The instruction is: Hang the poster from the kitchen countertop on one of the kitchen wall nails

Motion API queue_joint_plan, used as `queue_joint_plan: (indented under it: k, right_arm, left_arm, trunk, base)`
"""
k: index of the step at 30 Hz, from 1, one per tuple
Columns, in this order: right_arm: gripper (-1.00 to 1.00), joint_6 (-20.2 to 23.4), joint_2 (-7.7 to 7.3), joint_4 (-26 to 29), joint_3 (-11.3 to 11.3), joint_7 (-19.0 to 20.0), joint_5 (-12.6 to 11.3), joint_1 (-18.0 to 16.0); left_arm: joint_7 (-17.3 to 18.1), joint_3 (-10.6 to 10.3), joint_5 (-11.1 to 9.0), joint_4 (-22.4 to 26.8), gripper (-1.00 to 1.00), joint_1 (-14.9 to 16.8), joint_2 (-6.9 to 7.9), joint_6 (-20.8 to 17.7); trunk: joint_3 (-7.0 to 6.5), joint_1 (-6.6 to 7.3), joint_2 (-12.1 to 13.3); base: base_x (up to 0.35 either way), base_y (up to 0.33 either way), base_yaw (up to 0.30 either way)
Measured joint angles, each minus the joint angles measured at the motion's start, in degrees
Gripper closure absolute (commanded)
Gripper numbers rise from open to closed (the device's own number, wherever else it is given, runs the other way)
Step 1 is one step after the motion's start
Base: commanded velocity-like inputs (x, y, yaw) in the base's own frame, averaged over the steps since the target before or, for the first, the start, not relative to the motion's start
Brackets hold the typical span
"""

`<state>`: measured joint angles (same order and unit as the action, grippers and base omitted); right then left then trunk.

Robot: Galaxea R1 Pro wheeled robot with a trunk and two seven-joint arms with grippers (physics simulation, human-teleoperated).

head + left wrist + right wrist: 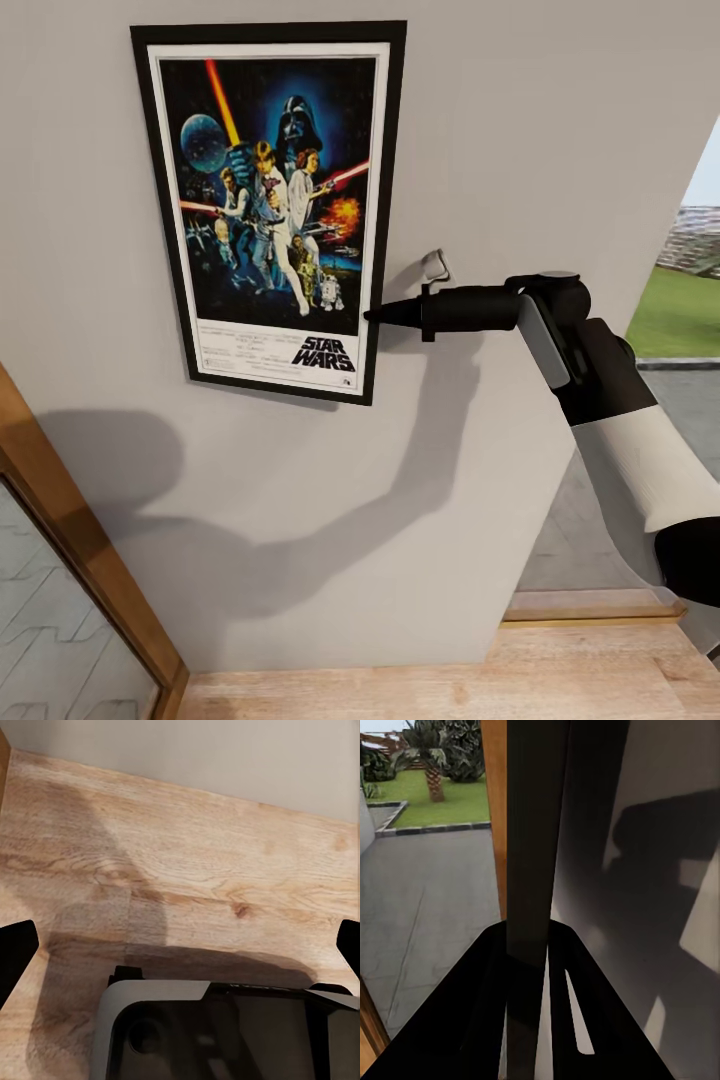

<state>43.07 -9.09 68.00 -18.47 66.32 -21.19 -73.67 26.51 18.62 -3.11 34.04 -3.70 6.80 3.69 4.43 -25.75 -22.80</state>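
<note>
Your right gripper (375,315) is pinching the poster (270,205) by its right edge, flat against the wall (520,120). Let go before it's actually caught on a nail and it'll just slide down. Left gripper (180,945) hangs spread apart over the wood floor (187,862).

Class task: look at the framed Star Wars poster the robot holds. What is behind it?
Behind the poster is the plain grey wall. The right gripper pinches its frame edge. Any nail behind it is covered; a small wall fitting shows beside it.
</note>
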Motion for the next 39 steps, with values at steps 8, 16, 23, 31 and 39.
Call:
queue_joint_plan:
  k: [8, 16, 23, 31, 39]
  right_arm:
    - [1.00, 0.00, 0.00, 0.00, 0.00, 0.00, 0.00, 0.00]
    - [1.00, -0.28, -5.39, 7.83, -11.99, 4.79, -14.57, -1.54]
    - [-1.00, 0.16, -0.03, 0.08, -0.06, 2.66, -0.60, 0.30]
    - [-1.00, 0.32, 0.01, 0.27, -0.07, 0.06, 0.05, 0.43]
    - [-1.00, 0.15, 0.00, 0.29, -0.09, 0.05, 0.29, 0.44]
  left_arm:
    - [0.00, 0.00, 0.00, 0.00, -1.00, 0.00, 0.00, 0.00]
    - [-0.05, -0.02, 0.03, -0.05, -1.00, 0.00, 0.08, 0.01]
    - [-0.10, -0.17, -0.01, -0.30, -1.00, -0.01, 0.32, -0.02]
    - [-0.02, -0.25, 0.00, -0.26, -1.00, 0.00, 0.33, -0.01]
    - [-0.02, -0.24, 0.00, -0.24, -1.00, 0.00, 0.32, -0.01]
  trunk:
    - [0.00, 0.00, 0.00]
    - [-0.01, -0.02, 0.05]
    - [0.00, 0.02, -0.05]
    - [-0.01, -0.03, 0.00]
    - [0.00, 0.00, 0.00]
  base:
    - [0.000, 0.000, 0.000]
    - [0.035, 0.000, 0.000]
    - [0.141, 0.000, 0.000]
    - [-0.172, 0.000, 0.000]
    - [-0.097, 0.000, 0.000]
